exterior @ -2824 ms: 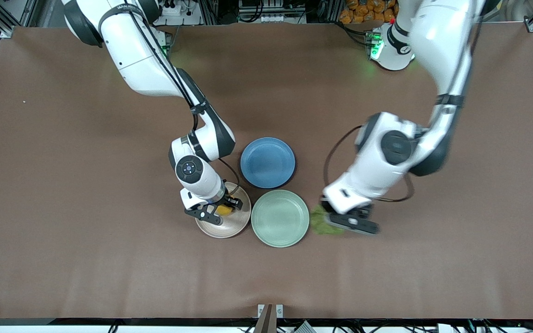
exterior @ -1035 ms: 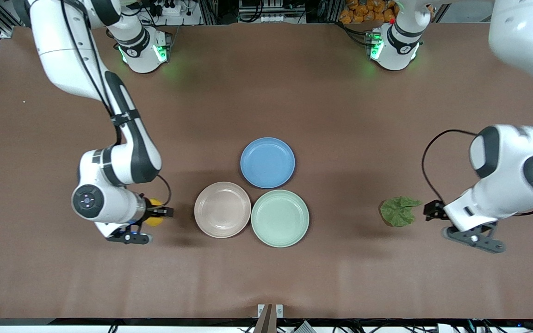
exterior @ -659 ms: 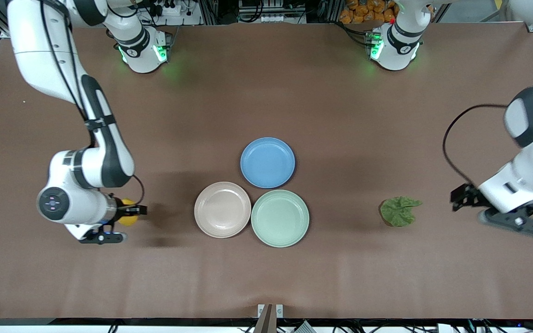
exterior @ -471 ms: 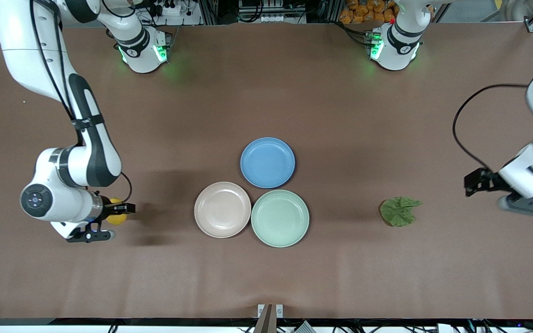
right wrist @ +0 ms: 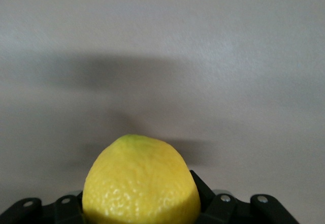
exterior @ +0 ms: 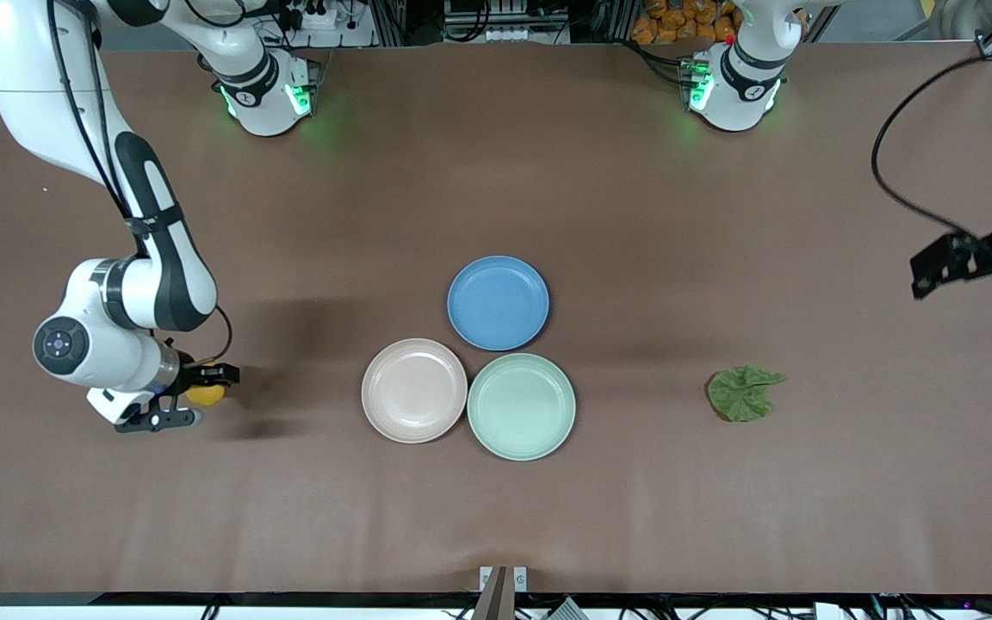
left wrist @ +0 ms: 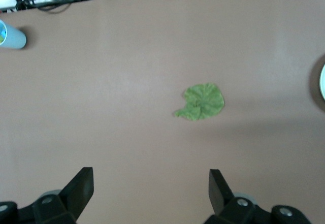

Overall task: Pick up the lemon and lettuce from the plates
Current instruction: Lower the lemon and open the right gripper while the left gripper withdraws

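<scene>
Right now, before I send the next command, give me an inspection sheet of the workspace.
Surface: brown table, flat.
Lemon: held by the right gripper over bare table toward the right arm's end.
Lettuce: flat on the table toward the left arm's end, off the plates.
Plates: beige-pink plate and mint green plate, side by side.
Clutter: blue plate, farther from the camera than those two.
Left gripper: open, over the table's end.
Cables: black cable looping from the left arm's wrist.
Surroundings: nothing seen of concern.

Two plates touching side by side, third plate farther, lettuce toward left arm's end
</scene>
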